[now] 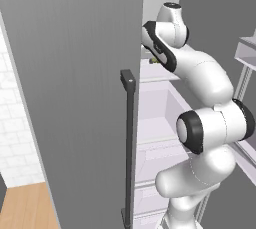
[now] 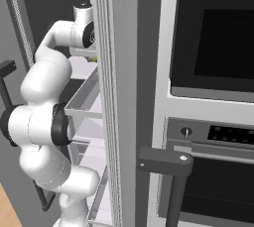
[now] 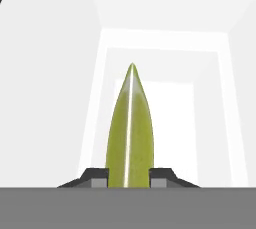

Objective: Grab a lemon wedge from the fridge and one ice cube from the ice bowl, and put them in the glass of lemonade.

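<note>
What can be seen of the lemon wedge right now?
The lemon wedge is yellow-green and glossy, with a pale highlight along its ridge. It tapers to a sharp tip pointing away from the hand camera. It stands between the two dark fingertips of the gripper, which press its sides. Behind it are the fridge's white inner walls.
</note>
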